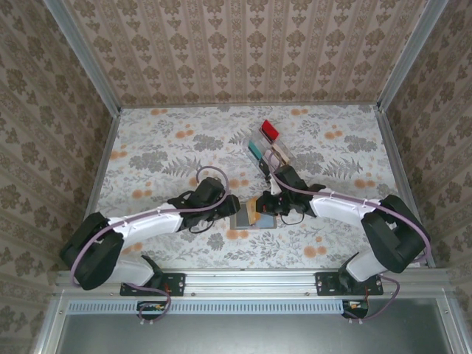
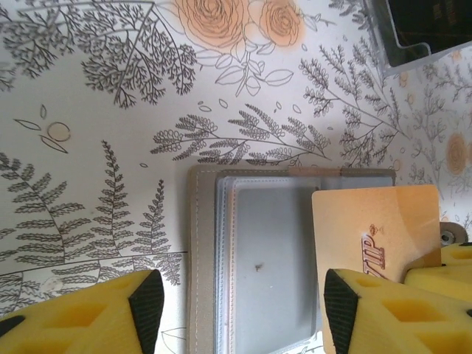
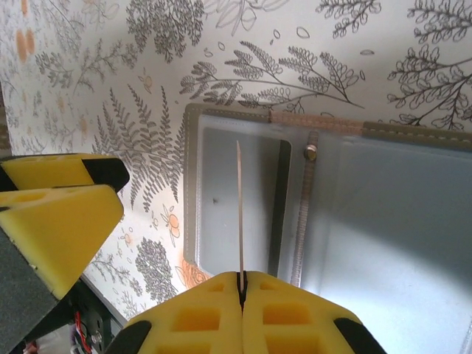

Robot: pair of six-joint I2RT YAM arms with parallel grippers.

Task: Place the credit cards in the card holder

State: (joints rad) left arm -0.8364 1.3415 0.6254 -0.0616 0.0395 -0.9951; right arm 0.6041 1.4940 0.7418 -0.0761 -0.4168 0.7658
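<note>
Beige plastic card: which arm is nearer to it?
Right. The right gripper pinches the beige plastic card over the grey folding card holder; the left gripper hangs open beside it.

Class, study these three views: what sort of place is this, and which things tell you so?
Probably a robot test cell dressed like a home: wallpapered walls in a metal frame, a floral table, and the left arm and right arm bolted to a near rail.
</note>
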